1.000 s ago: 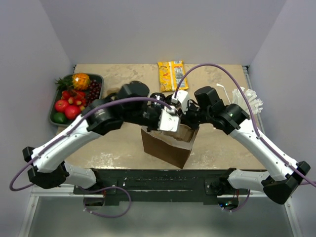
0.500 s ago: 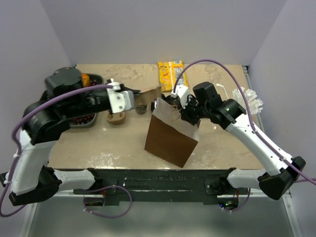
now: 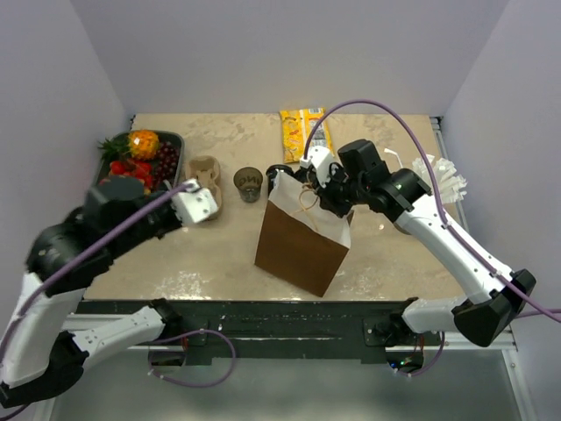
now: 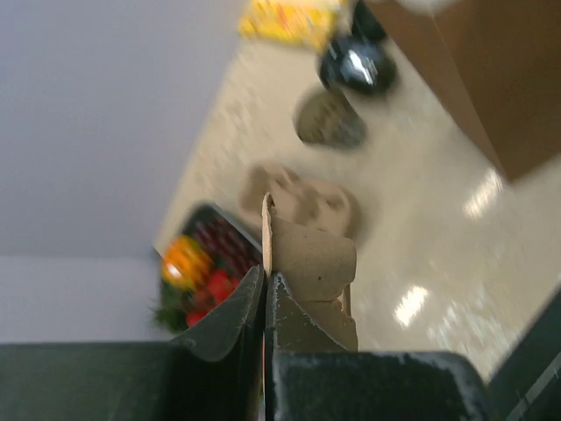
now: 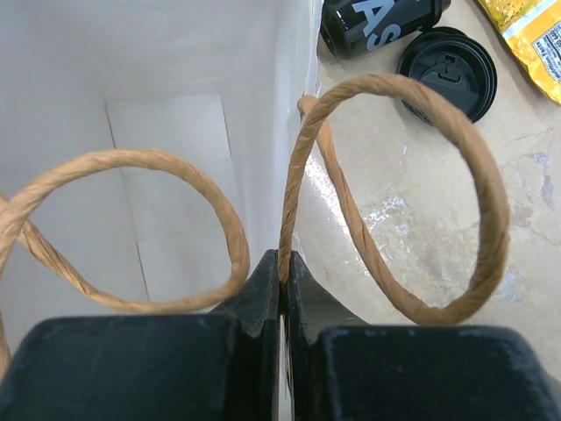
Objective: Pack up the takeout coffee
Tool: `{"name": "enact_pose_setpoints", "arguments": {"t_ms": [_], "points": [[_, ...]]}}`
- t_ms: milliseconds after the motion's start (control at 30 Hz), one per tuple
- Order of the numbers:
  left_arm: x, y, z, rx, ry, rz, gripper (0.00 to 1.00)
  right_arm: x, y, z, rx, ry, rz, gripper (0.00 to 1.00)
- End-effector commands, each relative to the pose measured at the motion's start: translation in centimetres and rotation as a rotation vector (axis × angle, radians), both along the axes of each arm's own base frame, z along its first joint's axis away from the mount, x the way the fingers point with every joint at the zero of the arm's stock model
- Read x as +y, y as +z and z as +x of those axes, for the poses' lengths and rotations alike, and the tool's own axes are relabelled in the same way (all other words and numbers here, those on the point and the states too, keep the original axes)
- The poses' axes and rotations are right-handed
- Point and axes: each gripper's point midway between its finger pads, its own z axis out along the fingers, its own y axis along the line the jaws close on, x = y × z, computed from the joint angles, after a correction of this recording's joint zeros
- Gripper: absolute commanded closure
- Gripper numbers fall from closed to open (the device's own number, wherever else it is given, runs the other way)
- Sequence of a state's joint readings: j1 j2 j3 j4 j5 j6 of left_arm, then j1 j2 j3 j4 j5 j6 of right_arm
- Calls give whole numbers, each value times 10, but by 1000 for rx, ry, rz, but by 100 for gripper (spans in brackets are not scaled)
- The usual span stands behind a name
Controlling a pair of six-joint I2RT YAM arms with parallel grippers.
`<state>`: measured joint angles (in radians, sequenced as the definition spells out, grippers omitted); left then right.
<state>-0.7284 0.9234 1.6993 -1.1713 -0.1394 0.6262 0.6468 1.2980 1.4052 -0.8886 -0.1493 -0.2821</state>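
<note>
The brown paper bag [image 3: 298, 247] stands open in the middle of the table, its inside white [image 5: 131, 132]. My right gripper [image 5: 283, 256] is shut on one of its twine handles [image 5: 394, 88], at the bag's top rim [image 3: 313, 195]. A black coffee cup [image 5: 381, 22] lies on its side beyond the bag, with a black lid [image 5: 447, 70] beside it. A brownish cup [image 3: 249, 182] stands left of the bag. My left gripper [image 4: 266, 270] is shut on the edge of a cardboard cup carrier [image 4: 311, 259], which is up above the table.
A dark tray of fruit [image 3: 96, 195] is at the far left. A yellow snack packet [image 3: 302, 132] lies at the back, and white plastic cutlery [image 3: 443, 180] at the right edge.
My left arm has swung away from the bag to the left with the carrier. The bag now stands more upright. My right gripper has stayed on the handle.
</note>
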Motion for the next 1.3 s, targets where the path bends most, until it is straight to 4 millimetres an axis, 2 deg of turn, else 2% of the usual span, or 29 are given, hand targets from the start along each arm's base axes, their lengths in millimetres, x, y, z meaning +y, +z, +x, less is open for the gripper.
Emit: {"name": "enact_pose_setpoints", "arguments": {"t_ms": [0,33,67,167,200,233,267,300,367,433,533,567,667,800,900,933,1033,1133,1267], "points": [[28,-121,-10,294,128,244,100,3,14,3,-12,3,15,100],[27,-131,-10,309,119,259,100,4,15,4,-15,5,19,100],[25,-150,-10,344,113,290,100,4,17,4,-18,3,23,100],[14,-174,-6,390,96,293,100,5,21,5,-26,1,30,100],[14,-183,-3,396,112,308,100,4,23,5,-29,-1,30,100],[20,-191,9,373,174,343,100,4,24,6,-36,-5,32,100],[31,-221,8,415,217,429,100,4,25,5,-38,-4,32,100],[36,-234,9,434,239,473,100,3,26,6,-42,-7,33,100],[38,-261,8,512,298,513,100,1,28,5,-52,-12,33,100],[27,-272,15,547,335,480,100,-1,29,5,-59,-18,24,100],[14,-264,35,511,388,416,100,-5,28,6,-67,-25,13,100],[6,-255,42,498,394,378,100,-7,28,6,-68,-27,12,100],[-6,-250,53,529,430,295,100,-9,26,6,-66,-33,10,100],[-8,-262,59,570,473,270,100,-9,22,10,-63,-41,8,100],[-13,-280,52,634,459,257,99,-7,21,14,-60,-42,5,100],[-20,-282,49,660,429,232,86,-7,22,14,-61,-42,6,100],[-34,-280,44,699,362,183,80,-4,21,18,-59,-40,6,100],[-50,-274,36,741,270,141,58,-1,22,21,-61,-39,8,100],[-60,-263,25,775,175,119,48,-1,22,23,-64,-36,3,100]]}}
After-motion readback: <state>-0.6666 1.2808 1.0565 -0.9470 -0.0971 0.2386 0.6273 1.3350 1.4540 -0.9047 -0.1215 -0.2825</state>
